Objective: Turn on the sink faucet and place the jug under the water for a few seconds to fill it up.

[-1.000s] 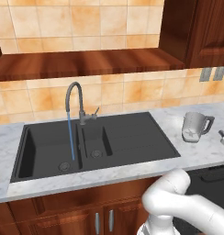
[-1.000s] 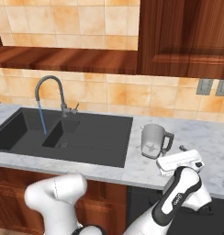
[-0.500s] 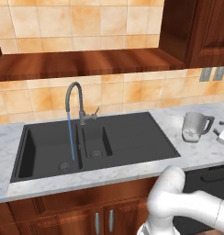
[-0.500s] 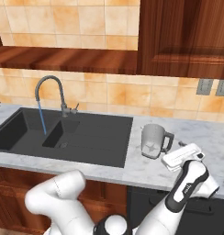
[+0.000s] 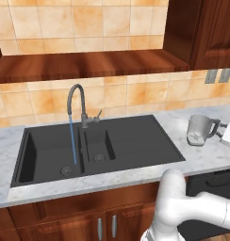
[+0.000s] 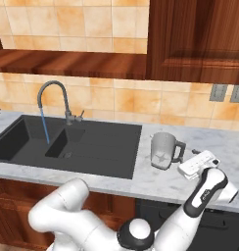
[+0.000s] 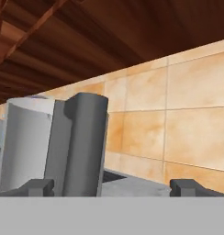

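The small translucent pale-grey glassy jug (image 6: 163,150) stands upright on the marble counter (image 6: 155,181), right of the dark sink (image 6: 92,147). Gripper (image 7: 111,187) spread wide, w/ the loop handle between its tips. Probably light, rigid, slippery; take the handle.

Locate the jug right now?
The jug stands upright on the marble counter right of the sink, handle toward the open pincer beside it. The hand view shows it close, at left.
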